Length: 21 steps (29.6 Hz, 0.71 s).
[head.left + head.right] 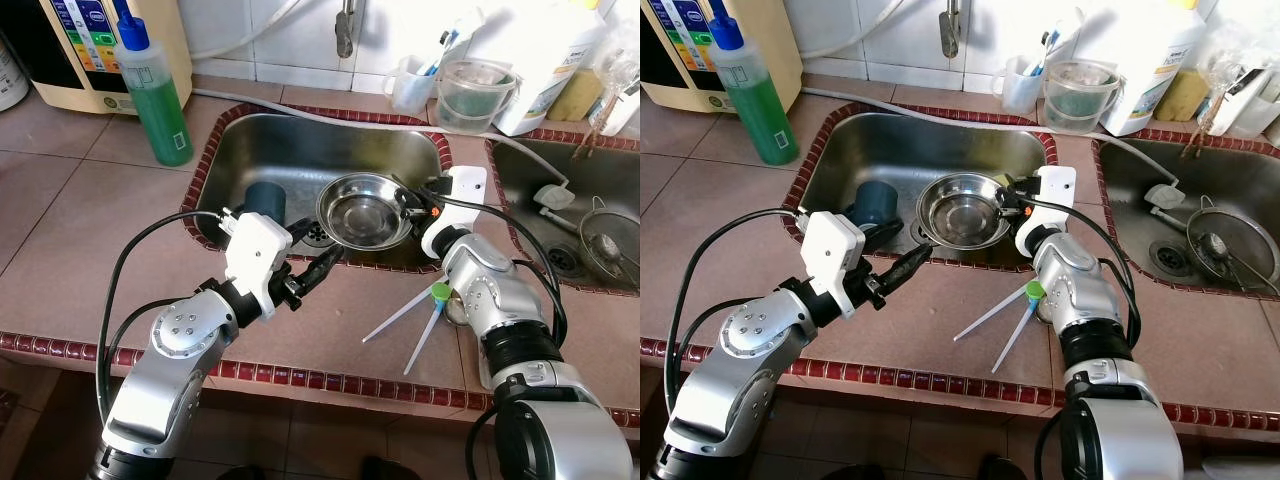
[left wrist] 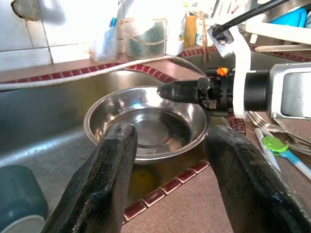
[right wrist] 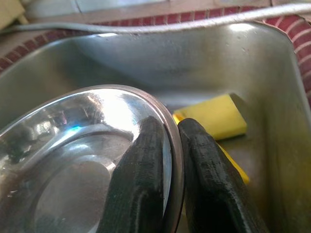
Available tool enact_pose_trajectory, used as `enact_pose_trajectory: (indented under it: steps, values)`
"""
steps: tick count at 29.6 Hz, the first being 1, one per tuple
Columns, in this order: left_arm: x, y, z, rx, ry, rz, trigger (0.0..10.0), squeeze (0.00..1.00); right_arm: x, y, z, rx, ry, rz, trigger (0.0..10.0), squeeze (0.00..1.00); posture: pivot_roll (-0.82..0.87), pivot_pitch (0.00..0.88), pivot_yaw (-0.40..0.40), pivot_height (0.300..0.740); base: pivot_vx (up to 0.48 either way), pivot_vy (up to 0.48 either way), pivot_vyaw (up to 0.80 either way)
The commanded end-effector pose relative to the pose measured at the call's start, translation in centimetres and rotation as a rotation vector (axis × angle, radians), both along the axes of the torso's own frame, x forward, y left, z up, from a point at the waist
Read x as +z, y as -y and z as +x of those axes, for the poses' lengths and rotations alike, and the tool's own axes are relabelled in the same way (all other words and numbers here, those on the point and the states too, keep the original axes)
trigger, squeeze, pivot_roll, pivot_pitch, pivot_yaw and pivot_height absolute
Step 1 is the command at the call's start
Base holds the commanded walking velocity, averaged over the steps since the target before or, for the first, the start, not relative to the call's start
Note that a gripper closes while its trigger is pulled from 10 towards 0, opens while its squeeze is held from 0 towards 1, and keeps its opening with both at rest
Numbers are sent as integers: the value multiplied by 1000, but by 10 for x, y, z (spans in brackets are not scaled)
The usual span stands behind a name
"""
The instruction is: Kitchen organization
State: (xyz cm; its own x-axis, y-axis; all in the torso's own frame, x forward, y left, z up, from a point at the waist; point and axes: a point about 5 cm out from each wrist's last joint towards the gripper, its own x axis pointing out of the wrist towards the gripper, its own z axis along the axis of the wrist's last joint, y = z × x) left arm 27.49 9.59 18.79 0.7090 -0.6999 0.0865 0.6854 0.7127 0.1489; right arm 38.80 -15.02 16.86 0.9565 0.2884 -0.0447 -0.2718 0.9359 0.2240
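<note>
Two grippers: both worked at the sink [image 1: 400,140].
Steel bowl [image 1: 362,212]: it was held just behind the sink's front edge, tilted, above the basin.
Right gripper [image 3: 170,160]: its fingers were pinched tight on the steel bowl's rim at the side nearest the sink's right wall.
Left gripper [image 1: 322,266]: it hovered just in front of the sink's front edge, fingers spread apart and empty, aimed at the steel bowl.
Dark cup [image 1: 265,203]: it lay in the sink's left part.
Yellow sponge [image 3: 214,116]: it lay on the sink's floor behind the steel bowl.
Green bottle [image 1: 155,95]: it stood on the worktop [image 1: 80,220] left of the sink.
</note>
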Motion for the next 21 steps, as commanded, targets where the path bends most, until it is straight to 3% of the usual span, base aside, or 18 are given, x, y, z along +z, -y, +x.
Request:
enact_pose_trajectory:
  steps: [1,13,21]
  values:
    - [6,2,-2,-5,21,-5,10000,0,1,2,1,-12,-10,-7,10000,0,-50,208,-34,740,0,0,0]
    - [6,2,-3,-10,20,-9,10000,0,-3,8,1,-80,-36,-53,10000,0,-52,207,-35,740,0,0,0]
    - [-3,6,-13,-56,-12,12,10000,0,-6,10,1,-96,-53,-63,10000,0,-52,218,-34,740,0,0,0]
